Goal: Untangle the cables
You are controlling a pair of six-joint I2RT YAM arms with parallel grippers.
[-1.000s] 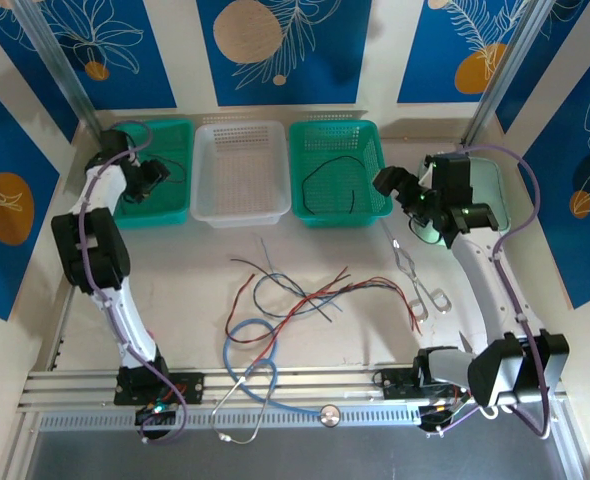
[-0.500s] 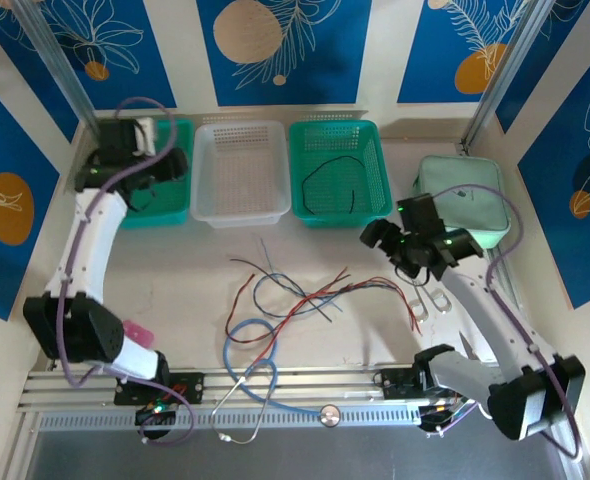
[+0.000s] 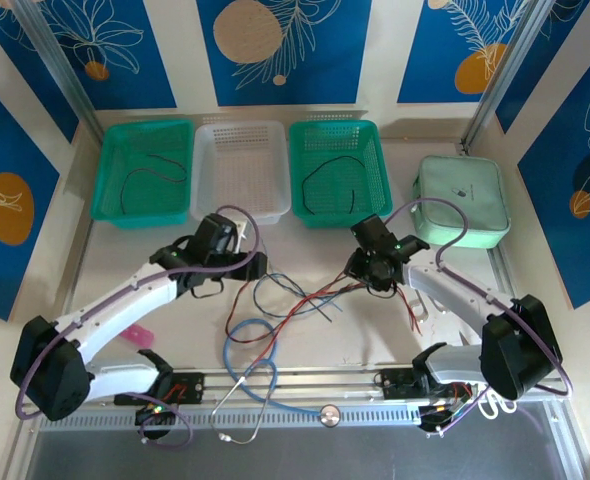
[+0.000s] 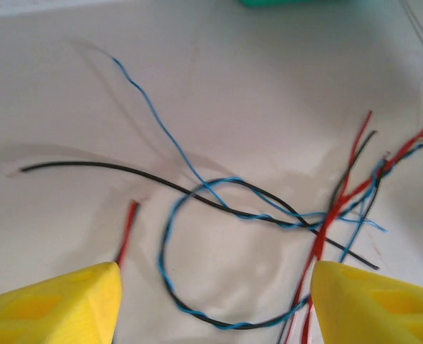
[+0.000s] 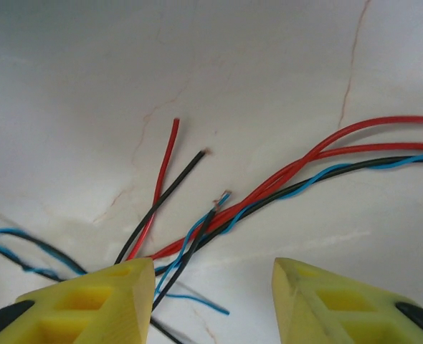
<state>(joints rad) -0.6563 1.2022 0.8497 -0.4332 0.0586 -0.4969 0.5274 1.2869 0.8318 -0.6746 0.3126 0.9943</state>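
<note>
Top external view has the cables (image 3: 300,292) lying tangled mid-surface, toward the near edge. Left pincer (image 3: 253,268) and right pincer (image 3: 361,270) hover spread at either side of the tangle, holding nothing. Such wires look light, limp and thin, likely to drag their neighbours along; a free end, like the red tip (image 5: 174,125), seems the best hold.

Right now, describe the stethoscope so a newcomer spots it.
Find the metal rail along the near edge. Looping over it lies the stethoscope: one thick light-blue tube with metal ends, far fatter than the thin red, black and blue cables tangled behind it.
</note>
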